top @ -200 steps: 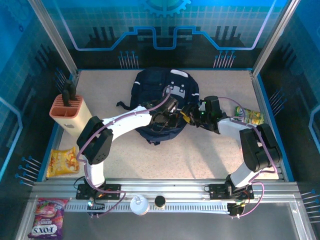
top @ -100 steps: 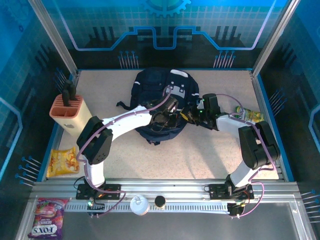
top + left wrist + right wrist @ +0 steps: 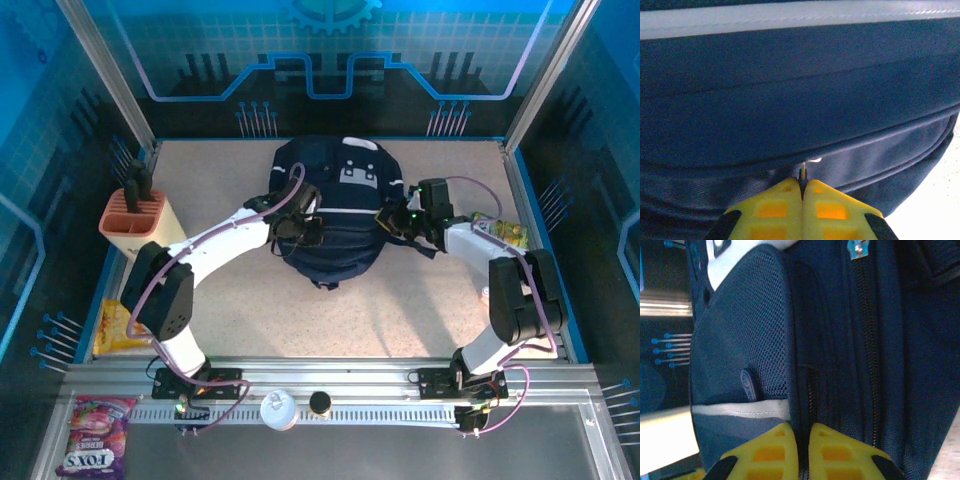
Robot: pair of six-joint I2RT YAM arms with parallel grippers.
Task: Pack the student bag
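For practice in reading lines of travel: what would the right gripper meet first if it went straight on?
The student bag: likely the seam beside its mesh pocket, close ahead of the right gripper.

1. Identify the large dark navy fabric backpack [image 3: 330, 215] by its thin white stripes and its small grey-white patch [image 3: 357, 172]. Its mesh side pocket [image 3: 750, 340] is also navy.
2. Note that the left gripper [image 3: 802, 187] and the right gripper [image 3: 803, 432] both have yellow fingers [image 3: 774, 207].
3. Expect a beige, speckled table top [image 3: 420, 300].
4. Distinguish the following by colour:
   - the peach plastic holder block [image 3: 140, 225]
   - the yellow snack packet [image 3: 120, 325]
   - the green-yellow wrapper [image 3: 502, 232]
   - the pink-purple sweet bag [image 3: 95, 437]
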